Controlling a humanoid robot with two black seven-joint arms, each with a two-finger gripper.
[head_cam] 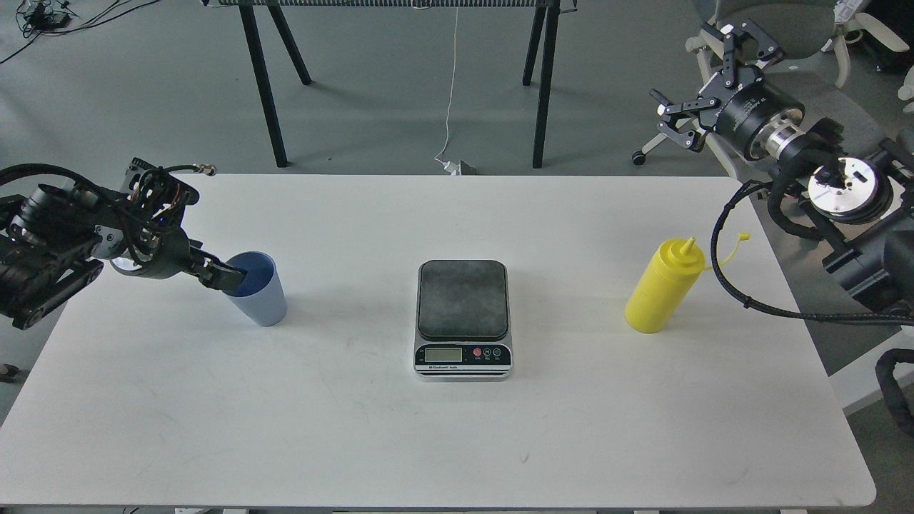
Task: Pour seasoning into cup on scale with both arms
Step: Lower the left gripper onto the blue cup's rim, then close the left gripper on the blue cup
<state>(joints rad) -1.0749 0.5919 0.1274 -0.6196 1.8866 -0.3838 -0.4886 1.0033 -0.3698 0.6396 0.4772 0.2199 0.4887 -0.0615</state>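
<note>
The left jaws (227, 275) reach in from the left edge of the white surface (428, 442) and sit at the rim of the light blue cup (258, 291), one dark finger dipping inside its mouth. The second finger is hidden, so whether they are clamped on the wall cannot be told. The cup stands upright near the left side of the surface, with bare white between it and the near edge.

To the right of those jaws, well apart, the scale (463, 318) lies flat at the centre, its dark grey platform unloaded, its silver front with LCD and small round buttons facing the near edge. The print under the display is too small to read.

The right jaws (703, 82) hang high beyond the far right corner, off the surface, spread wide and holding nothing. Below and nearer than them, the yellow seasoning bottle (664, 294) stands upright near the right edge, its tethered cap off to the side of the nozzle. A black cable from the right arm loops just beside it.

Wide open surface lies between cup, scale and bottle, and along the whole near half. Behind the far edge are grey floor, black table legs (264, 86), a hanging white cord (451, 86) and an office chair (785, 43).
</note>
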